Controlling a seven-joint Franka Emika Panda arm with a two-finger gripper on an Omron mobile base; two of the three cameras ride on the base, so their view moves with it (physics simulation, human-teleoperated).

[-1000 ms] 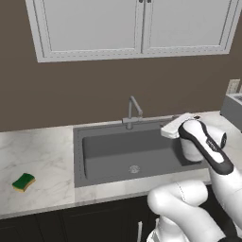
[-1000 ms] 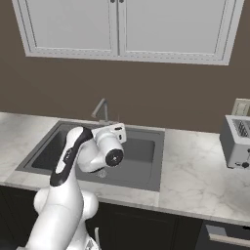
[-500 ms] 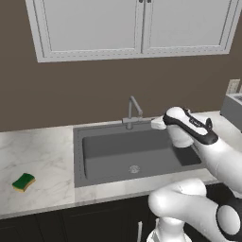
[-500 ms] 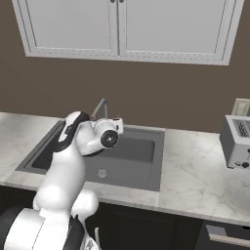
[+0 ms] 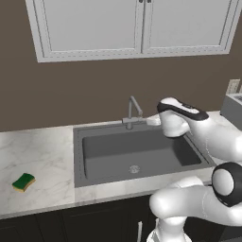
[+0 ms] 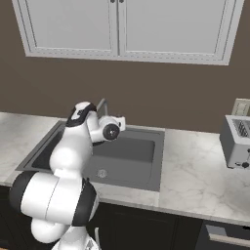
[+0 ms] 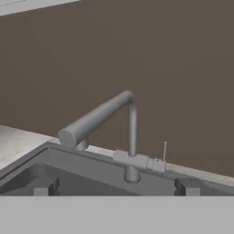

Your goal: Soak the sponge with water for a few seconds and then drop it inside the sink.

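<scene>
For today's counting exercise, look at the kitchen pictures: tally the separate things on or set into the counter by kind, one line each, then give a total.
Sponge: 1
Sink: 1
Faucet: 1
Toaster: 1
Total: 4

No readable text, labels, brands, numbers or signs anywhere in these views.
</scene>
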